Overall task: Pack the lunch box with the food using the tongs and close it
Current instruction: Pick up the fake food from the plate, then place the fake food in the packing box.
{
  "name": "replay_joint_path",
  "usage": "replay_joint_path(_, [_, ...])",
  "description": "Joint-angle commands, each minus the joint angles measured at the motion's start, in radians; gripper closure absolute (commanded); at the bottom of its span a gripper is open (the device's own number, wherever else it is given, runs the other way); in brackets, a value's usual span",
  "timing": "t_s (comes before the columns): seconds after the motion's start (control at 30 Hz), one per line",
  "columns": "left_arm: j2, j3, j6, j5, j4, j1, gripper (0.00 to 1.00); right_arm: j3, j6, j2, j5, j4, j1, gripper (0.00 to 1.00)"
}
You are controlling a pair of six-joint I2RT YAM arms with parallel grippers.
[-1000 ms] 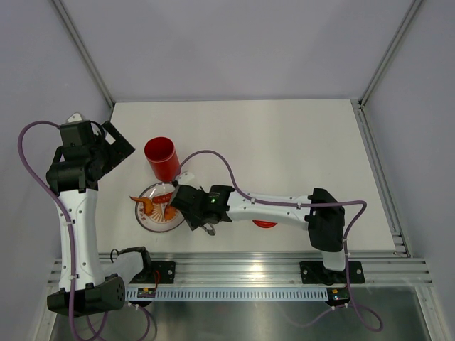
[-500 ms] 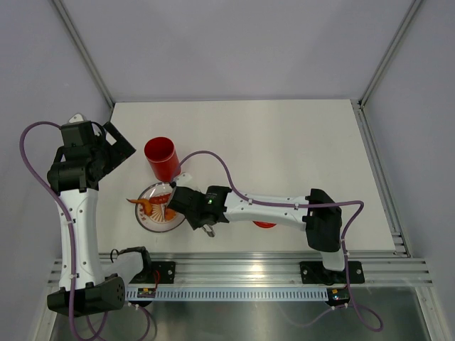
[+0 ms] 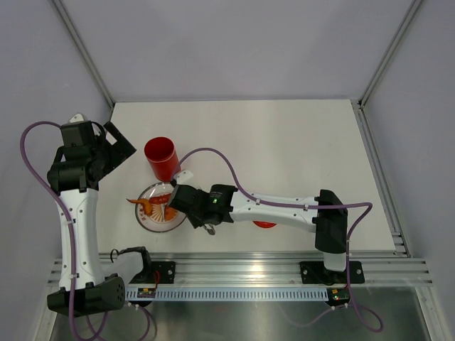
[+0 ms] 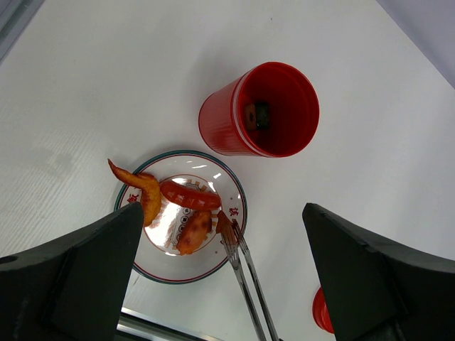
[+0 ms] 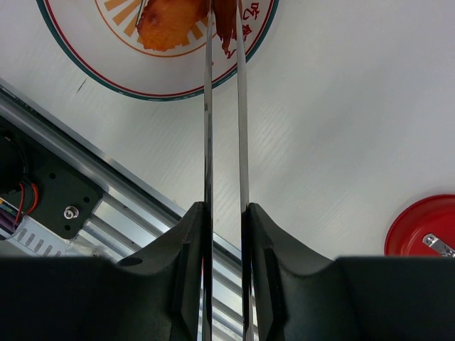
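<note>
The right arm's shoulder has swung outward, and the right hand (image 5: 224, 213) has squeezed tighter on the tongs (image 5: 207, 106). It pinches them so that their slim arms run nearly parallel. Their tips straddle a reddish-brown food piece (image 4: 226, 226) on the plate (image 4: 167, 266), near a sausage (image 4: 190, 195) and a shrimp (image 4: 148, 195). The left hand (image 3: 117, 144) hangs spread wide. The red lunch box (image 4: 227, 124) stands upright just beside the plate. Its lid (image 3: 264, 224) lies on the worktop (image 3: 284, 142).
</note>
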Motion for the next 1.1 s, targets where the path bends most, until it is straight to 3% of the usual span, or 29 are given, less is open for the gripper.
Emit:
replay_joint_path(0.0, [-0.018,0.003,0.012,0.024,0.033,0.005,0.01,0.049,-0.014,-0.055,0.038,-0.007,0.008,0.95])
replay_joint_path(0.3, [-0.014,-0.003,0.011,0.015,0.039,0.005,0.01,0.092,-0.083,-0.068,0.102,-0.011,0.006,0.99])
replay_joint_path(0.63, [-0.008,0.010,0.009,0.011,0.028,0.005,0.01,0.255,-0.191,-0.070,0.105,-0.019,-0.017,1.00])
replay_joint_path(1.07, [-0.014,0.085,0.017,-0.051,-0.010,0.011,0.01,0.450,-0.257,0.024,0.050,0.013,-0.148,1.00])
